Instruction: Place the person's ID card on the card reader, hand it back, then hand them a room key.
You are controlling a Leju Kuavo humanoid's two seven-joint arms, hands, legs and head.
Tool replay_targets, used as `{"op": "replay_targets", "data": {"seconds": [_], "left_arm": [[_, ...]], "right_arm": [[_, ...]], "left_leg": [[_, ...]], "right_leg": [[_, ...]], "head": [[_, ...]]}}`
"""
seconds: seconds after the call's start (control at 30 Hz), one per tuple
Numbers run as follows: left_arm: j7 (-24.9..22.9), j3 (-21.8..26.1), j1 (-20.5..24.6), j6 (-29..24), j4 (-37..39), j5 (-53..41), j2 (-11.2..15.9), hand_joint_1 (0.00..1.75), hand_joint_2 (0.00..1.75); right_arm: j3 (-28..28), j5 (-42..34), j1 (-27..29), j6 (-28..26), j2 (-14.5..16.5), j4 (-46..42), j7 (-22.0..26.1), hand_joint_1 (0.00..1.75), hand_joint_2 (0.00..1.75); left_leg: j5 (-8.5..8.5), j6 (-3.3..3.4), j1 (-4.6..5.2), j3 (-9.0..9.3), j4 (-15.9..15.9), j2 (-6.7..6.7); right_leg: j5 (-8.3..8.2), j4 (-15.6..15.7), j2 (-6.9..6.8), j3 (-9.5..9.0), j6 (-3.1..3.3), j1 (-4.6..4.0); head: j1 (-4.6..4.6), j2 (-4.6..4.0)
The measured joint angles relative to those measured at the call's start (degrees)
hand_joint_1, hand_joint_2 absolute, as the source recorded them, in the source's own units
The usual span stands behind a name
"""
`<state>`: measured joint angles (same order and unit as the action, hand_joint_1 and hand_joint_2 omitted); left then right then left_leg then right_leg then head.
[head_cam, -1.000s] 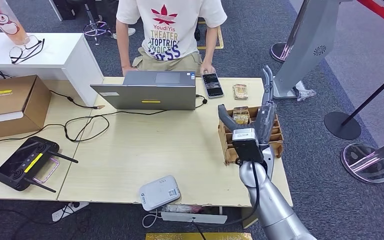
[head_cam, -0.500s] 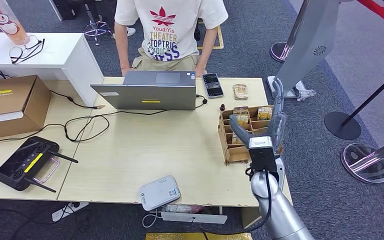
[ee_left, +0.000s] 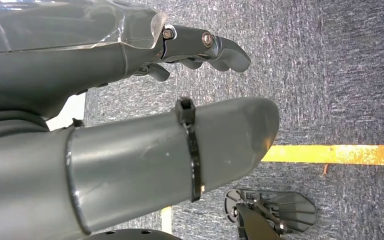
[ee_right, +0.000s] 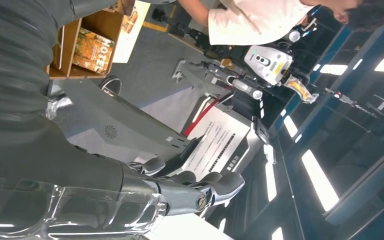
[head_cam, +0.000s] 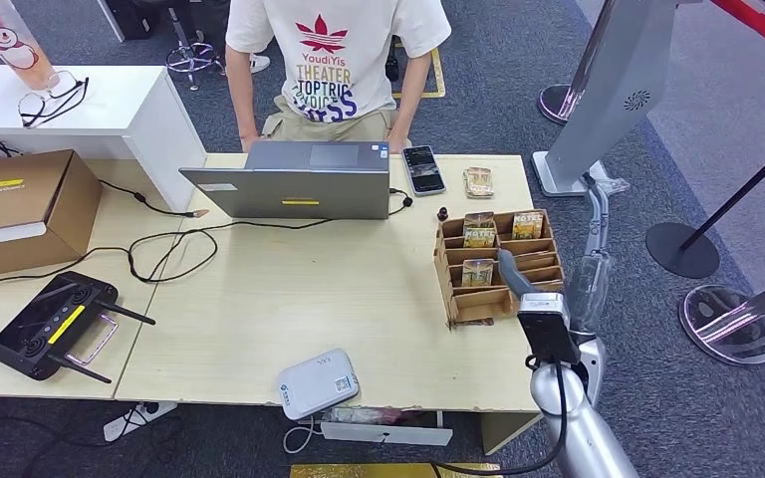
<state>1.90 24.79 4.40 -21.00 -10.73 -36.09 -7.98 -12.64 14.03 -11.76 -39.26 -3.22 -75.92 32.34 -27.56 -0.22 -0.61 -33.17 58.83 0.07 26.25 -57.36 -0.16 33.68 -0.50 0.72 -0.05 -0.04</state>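
Head view: my right hand (head_cam: 568, 289) was raised off the right edge of the light wooden table (head_cam: 289, 289), just beside the brown cardboard compartment rack (head_cam: 498, 264) holding patterned room key cards (head_cam: 477, 271). Fingers were extended upward and spread, grasping nothing. The rack lay to the left of my fingers, its long axis running away from me toward the person in the white printed T-shirt (head_cam: 329, 50). A small patterned card (head_cam: 478, 182), maybe the ID, lay flat on the far table edge beyond the rack, near the black phone (head_cam: 423, 169); I couldn't tell for sure. The white card reader (head_cam: 317, 383) sat at the near edge, well apart to my left. My right hand was clearly the nearer one

Left wrist view: my left hand (ee_left: 130, 115) hung over grey carpet, fingers loosely curled, nothing in them

Right wrist view: fingers (ee_right: 200, 190) straight, released; rack with a key card (ee_right: 92, 50) sat back behind the hand
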Motion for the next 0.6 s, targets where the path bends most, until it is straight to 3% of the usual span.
{"op": "replay_targets", "data": {"seconds": [0.6], "left_arm": [[0.0,0.1,0.0,0.0,0.0,0.1,0.1,0.00,0.00]], "right_arm": [[4.7,14.6,4.1,-0.2,-2.7,0.1,-3.5,0.04,1.75]], "left_leg": [[-0.01,0.01,0.00,-0.01,0.0,0.00]], "right_leg": [[0.00,0.0,0.00,0.00,0.00,0.00]], "head": [[0.00,0.00]]}}
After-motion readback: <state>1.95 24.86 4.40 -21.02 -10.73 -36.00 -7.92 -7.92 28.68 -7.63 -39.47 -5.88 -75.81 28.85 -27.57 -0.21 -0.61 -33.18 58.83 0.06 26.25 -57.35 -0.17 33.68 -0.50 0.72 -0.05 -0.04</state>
